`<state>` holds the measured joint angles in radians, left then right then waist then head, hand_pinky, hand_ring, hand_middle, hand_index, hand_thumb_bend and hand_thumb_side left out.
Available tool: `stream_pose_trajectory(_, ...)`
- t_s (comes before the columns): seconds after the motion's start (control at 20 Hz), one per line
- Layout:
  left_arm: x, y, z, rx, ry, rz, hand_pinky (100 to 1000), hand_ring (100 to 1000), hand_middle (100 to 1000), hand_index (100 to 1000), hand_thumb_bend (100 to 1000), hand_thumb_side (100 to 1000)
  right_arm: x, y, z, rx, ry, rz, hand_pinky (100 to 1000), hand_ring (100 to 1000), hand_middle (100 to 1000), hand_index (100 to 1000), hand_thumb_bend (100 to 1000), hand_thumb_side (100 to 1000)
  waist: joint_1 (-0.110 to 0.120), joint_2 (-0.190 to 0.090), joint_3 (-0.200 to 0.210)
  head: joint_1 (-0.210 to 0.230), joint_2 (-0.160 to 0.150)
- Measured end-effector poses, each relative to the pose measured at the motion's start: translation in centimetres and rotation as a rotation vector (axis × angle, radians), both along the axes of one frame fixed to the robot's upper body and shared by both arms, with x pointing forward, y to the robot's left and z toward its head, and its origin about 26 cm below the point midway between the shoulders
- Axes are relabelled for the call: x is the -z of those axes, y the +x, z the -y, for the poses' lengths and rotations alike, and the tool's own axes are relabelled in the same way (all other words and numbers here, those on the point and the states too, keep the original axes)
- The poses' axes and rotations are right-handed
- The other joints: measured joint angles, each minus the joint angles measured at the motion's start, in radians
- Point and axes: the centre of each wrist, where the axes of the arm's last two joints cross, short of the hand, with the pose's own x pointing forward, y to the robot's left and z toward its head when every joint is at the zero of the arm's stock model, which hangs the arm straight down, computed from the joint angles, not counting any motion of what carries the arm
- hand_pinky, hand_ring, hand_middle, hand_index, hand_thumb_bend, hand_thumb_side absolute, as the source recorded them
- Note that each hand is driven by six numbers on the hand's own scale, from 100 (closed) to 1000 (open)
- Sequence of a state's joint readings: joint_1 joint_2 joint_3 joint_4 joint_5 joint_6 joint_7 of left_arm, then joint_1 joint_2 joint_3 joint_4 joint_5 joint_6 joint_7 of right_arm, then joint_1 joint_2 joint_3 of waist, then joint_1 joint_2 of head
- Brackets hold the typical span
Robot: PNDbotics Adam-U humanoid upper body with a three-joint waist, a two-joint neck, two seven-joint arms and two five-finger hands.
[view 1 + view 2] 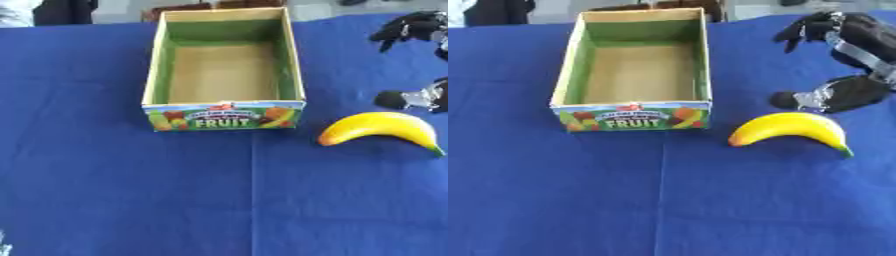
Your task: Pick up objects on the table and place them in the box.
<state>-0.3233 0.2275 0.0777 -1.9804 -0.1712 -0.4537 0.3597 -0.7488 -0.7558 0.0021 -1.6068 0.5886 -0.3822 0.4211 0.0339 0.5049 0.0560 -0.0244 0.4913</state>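
Lying on the blue cloth (667,200), the banana (794,129) sits to the right of the box (633,119), near its front right corner but apart from it. Its curve arches upward in the view, with the orange-tinted end toward the box and the green-tipped stem end pointing right and down.

The box stands open at the top, with green inner walls, a plain cardboard floor and a printed front panel reading FRUIT. Nothing lies inside it.

The right hand (846,60) hangs at the right side, beyond the banana and clear of it. Its fingers (802,27) curl forward and down at the upper part, while the thumb (798,100) juts left lower down, just above the banana without touching it. Fingers and thumb stand well apart, so the hand is spread and grasps nothing.

The left hand barely shows: only a pale sliver at the lower left corner (4,247) of the left eye view, and I cannot tell how its fingers stand.
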Motion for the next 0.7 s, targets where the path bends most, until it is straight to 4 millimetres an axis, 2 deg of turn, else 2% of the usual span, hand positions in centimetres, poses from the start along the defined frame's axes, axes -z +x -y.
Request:
stream_pose_trajectory(0.25,0.06,-0.02,-0.02,-0.001,0.001,-0.004,714,746,797,929,100,942,0.01,0.00,0.29,0.001,-0.044,-0.048,725,887,590,838,707,644,-0.003,0.000,0.000,0.001,-0.001)
stream_pose_trajectory(0.55,0.12,-0.04,-0.05,-0.003,0.000,-0.007,714,746,797,929,100,942,0.15,0.12,0.43,0.019,-0.090,-0.108,733,891,592,858,606,456,-0.003,0.000,-0.001,0.001,-0.006)
stream_pose_trajectory(0.7,0.13,-0.04,-0.05,-0.003,0.000,-0.007,714,746,797,929,100,943,0.23,0.22,0.51,0.033,-0.106,-0.133,738,893,599,852,526,411,-0.003,0.000,-0.001,0.001,-0.009)
